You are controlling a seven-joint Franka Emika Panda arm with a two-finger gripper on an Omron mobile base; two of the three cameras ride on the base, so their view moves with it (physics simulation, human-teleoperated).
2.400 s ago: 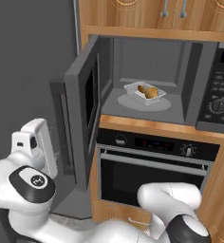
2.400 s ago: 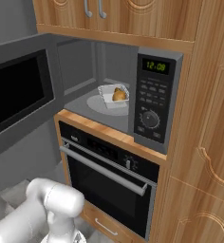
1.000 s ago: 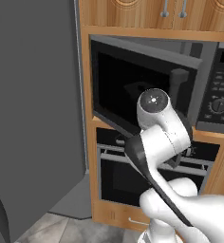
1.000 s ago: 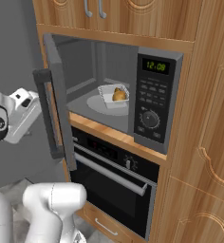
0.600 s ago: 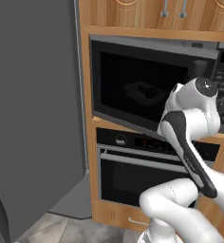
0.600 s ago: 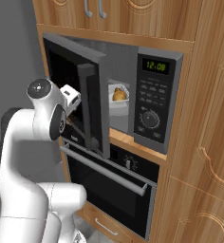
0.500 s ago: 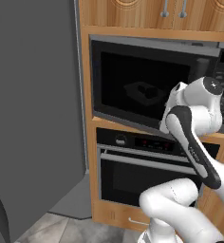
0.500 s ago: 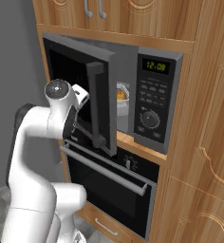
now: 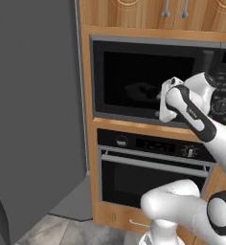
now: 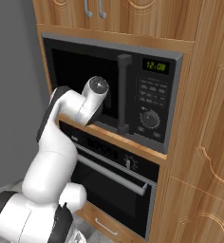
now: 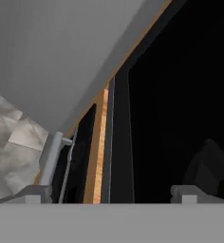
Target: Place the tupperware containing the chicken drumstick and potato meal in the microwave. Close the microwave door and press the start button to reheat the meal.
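Note:
The microwave [image 9: 158, 43] [image 10: 173, 57] sits in the wooden cabinet with the microwave door [image 9: 129, 72] [image 10: 76, 71] flat against its front. My gripper [image 9: 163, 98] [image 11: 112, 192] rests at the door's black window, low on its right side, open and holding nothing. In the hand view both fingertips [image 11: 35, 191] stand far apart, only the right one against the dark glass. The door's vertical bar handle [image 10: 124, 92] stands beside the panel with the green display [image 10: 155, 66] and round knob [image 10: 150, 118]. A faint pale shape [image 9: 141, 91], which may be the tupperware, shows through the window. I cannot make out the meal.
A black-glass oven [image 9: 143, 179] [image 10: 116, 187] with a horizontal handle [image 10: 111, 175] sits right under the microwave. A big grey panel [image 9: 33, 119] fills the left. Wooden cupboards [image 10: 114, 16] hang above, and wood panelling [image 10: 204, 142] runs down the right.
The microwave door has swung from wide open to flat against the front. My arm followed it in, and the hand now lies against the window. The jaws stayed wide.

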